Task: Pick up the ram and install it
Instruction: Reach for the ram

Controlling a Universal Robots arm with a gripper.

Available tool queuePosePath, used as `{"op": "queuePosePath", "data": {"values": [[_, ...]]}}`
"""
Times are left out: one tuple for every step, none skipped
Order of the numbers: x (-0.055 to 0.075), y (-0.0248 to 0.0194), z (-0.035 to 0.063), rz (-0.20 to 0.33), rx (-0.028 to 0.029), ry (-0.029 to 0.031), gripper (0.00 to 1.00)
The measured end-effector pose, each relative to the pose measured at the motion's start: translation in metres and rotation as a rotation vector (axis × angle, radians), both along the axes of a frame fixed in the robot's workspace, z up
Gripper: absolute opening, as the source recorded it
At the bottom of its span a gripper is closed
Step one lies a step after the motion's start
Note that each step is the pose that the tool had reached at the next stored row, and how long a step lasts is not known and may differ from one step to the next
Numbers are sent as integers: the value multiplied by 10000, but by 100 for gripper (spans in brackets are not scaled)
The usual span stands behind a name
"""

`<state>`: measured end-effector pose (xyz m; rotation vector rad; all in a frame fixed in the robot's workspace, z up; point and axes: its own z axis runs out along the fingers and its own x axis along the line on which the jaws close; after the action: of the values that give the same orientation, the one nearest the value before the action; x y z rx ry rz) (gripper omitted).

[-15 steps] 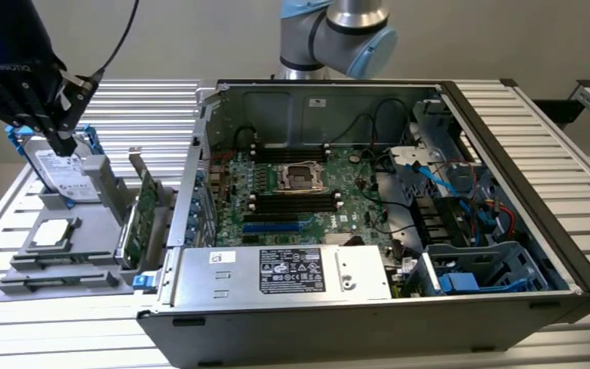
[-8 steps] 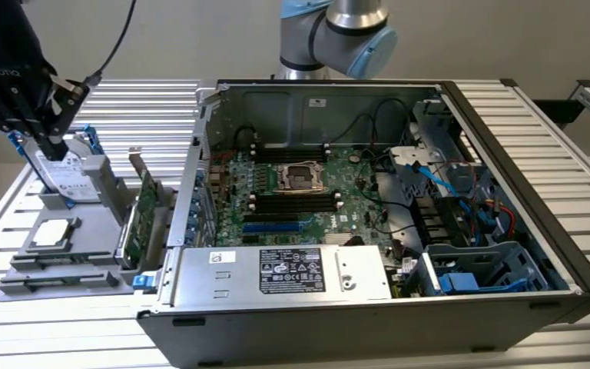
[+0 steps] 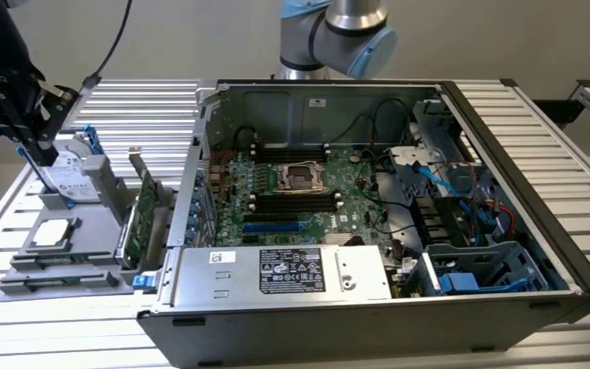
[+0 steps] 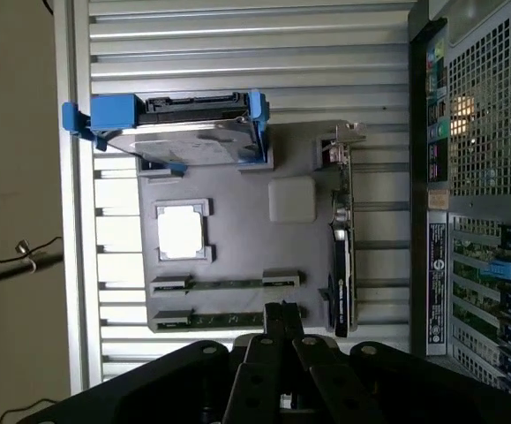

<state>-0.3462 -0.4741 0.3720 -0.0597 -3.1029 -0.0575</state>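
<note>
Edgewise, long thin green ram (image 4: 227, 284)

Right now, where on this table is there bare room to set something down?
Bare slats behind the hard drive, beside the computer case; more in front of the gray fixture and at the case's side on the exterior view's right. The fixture itself is crowded.

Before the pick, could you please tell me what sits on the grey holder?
A hard drive, a processor, two ram sticks and an upright expansion card. The shut gripper covers one stick's end; what lies beneath the drive is hidden.
</note>
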Motion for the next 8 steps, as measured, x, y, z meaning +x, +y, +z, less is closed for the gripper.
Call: {"op": "queuePosePath", "data": {"values": [[-11, -8, -2, 9, 0, 9, 11], [-22, -17, -5, 17, 0, 18, 11], [-33, -25, -8, 26, 0, 25, 11], [-44, -34, -10, 35, 0, 33, 11], [-55, -43, -13, 43, 0, 42, 11], [-65, -51, -15, 51, 0, 50, 11], [-76, -60, -19, 59, 0, 59, 11], [-88, -69, -21, 67, 0, 68, 11]]}}
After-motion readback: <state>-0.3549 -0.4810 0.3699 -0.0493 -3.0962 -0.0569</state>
